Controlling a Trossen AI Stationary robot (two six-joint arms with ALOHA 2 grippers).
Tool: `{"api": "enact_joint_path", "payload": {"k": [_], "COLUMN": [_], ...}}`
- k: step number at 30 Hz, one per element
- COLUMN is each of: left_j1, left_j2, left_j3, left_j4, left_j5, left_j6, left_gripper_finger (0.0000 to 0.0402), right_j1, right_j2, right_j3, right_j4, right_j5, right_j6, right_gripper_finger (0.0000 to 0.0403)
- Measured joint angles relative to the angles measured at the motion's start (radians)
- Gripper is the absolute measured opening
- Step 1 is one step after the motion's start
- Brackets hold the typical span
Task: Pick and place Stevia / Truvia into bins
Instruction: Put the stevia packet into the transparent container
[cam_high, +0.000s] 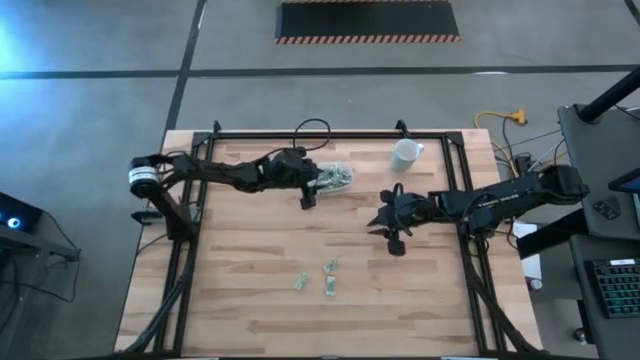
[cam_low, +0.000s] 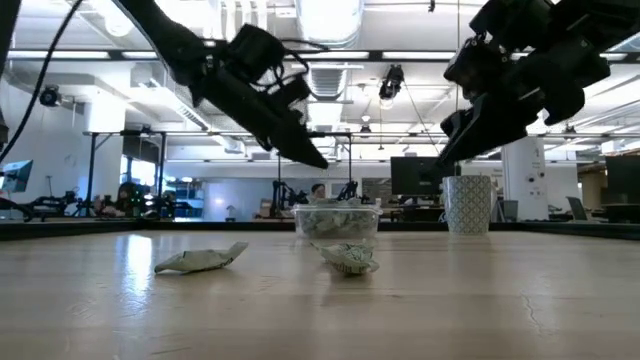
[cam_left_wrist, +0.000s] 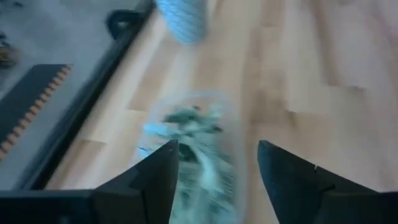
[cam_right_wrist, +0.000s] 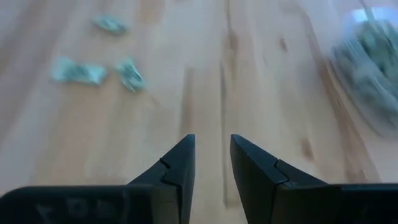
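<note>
- While my left gripper (cam_high: 308, 196) hangs just beside the near edge of the clear container (cam_high: 336, 178), its fingers are spread wide with nothing between them; the left wrist view shows this best, with the container (cam_left_wrist: 199, 149) and its heap of packets framed in the gap.
- My right gripper (cam_high: 393, 222) sits over bare wood near table centre, well apart from the container. In the overhead view its fingers look splayed; the right wrist view shows only a narrow gap, nothing held.
- Three loose sweetener packets (cam_high: 328, 266) lie toward the front of the table, clustered near each other, well apart from both grippers.
- The right wrist view picks up the same three packets (cam_right_wrist: 78, 71) plus the filled container (cam_right_wrist: 367, 68) at its edge.
- The low view shows only two packets (cam_low: 200, 258) clearly on the wood, one crumpled right in front of the container (cam_low: 337, 222); I can't tell where the third is from there.
- The low view also shows both grippers raised off the table, which the overhead cannot.
- White cup (cam_high: 405, 153) stands at the back right, apart from the container.
</note>
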Motion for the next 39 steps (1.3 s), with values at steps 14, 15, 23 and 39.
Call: {"api": "enact_joint_path", "payload": {"k": [14,15,23,39], "left_j1": [-0.29,-0.314,-0.447,-0.492], "left_j2": [-0.284,-0.294,-0.32,-0.316], "left_j3": [-0.215,-0.233,-0.354,-0.384], "left_j4": [-0.197,-0.186,-0.063,-0.052], "left_j5": [0.057,0.057,0.035,0.003], "left_j6": [-0.165,-0.186,-0.316,-0.349], "left_gripper_finger": [0.0205,0.0205,0.0205,0.0205], "right_j1": [0.072,0.075,0.079,0.079], "right_j2": [0.252,0.287,0.557,0.737], "right_j3": [-0.014,0.005,0.184,0.352], "right_j4": [0.472,0.48,0.482,0.301], "right_j5": [-0.147,-0.151,-0.249,-0.243], "right_j6": [-0.125,-0.134,-0.16,-0.164], "right_gripper_finger": [0.0105,0.0104,0.0097,0.0106]}}
